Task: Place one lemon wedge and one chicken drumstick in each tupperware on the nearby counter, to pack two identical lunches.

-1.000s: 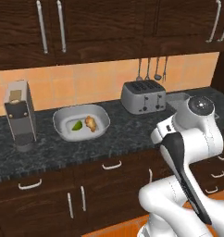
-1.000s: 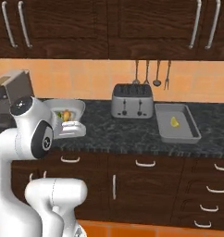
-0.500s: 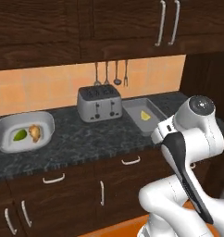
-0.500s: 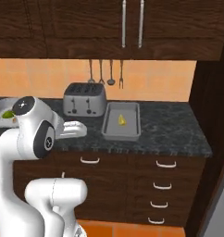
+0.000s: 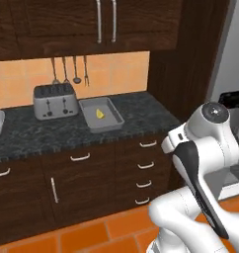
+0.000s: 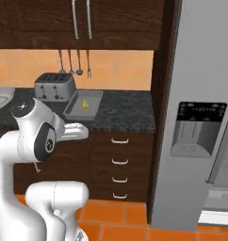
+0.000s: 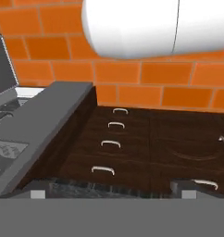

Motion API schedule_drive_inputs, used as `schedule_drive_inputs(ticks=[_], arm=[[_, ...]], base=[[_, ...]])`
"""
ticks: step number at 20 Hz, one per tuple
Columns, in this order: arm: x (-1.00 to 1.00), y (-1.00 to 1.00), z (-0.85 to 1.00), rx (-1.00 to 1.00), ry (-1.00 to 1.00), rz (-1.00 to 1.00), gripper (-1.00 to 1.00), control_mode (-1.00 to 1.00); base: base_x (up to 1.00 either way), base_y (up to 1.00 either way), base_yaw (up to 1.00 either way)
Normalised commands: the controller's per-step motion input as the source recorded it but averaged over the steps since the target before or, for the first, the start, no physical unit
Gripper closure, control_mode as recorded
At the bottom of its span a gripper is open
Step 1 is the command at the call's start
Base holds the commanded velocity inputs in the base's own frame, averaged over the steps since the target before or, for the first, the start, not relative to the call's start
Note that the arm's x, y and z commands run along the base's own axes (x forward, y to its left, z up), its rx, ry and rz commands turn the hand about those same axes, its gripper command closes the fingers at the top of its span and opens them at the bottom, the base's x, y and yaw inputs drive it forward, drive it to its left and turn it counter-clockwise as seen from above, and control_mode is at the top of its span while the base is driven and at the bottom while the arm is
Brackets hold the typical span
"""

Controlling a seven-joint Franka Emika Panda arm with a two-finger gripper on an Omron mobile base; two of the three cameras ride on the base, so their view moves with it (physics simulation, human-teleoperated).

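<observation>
Looking nearest first, I have the arm folded close over the base, elbow high, with the hand pointed down at the drawer fronts (image 7: pixel 109 143) and orange floor (image 7: pixel 146 69). My gripper (image 7: pixel 114 194) is spread wide with nothing between its tips.

Farther off on the counter (image 5: pixel 141 111), the rectangular tupperware (image 5: pixel 115 120) sits just beside the toaster (image 5: pixel 55 101), and one lemon wedge (image 5: pixel 99 113) lies inside it. I see no drumstick in it. The bowl-like tupperware (image 6: pixel 6 99) is at the far left with something yellow-orange in it, too small to name.

I expect a drumstick to be light, lumpy and a bit slick, so I would pinch it across its thick middle.
</observation>
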Motion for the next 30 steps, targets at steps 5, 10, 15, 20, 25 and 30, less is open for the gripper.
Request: schedule_drive_inputs(ticks=[5,10,15,20,25,30], arm=[[0.00,0.00,0.00,0.00,0.00,0.00,-1.00,1.00],[0.00,0.00,0.00,0.00,0.00,0.00,-1.00,1.00],[0.00,0.00,0.00,0.00,0.00,0.00,-1.00,1.00],[0.00,0.00,0.00,0.00,0.00,0.00,-1.00,1.00],[0.00,0.00,0.00,0.00,0.00,0.00,-1.00,1.00],[0.00,0.00,0.00,0.00,0.00,0.00,-1.00,1.00]], base=[[-0.01,-1.00,0.00],[0.09,-1.00,0.00],[0.11,-1.00,0.00],[0.32,-0.94,0.00],[0.48,-0.73,0.00],[0.66,-0.26,0.00]])
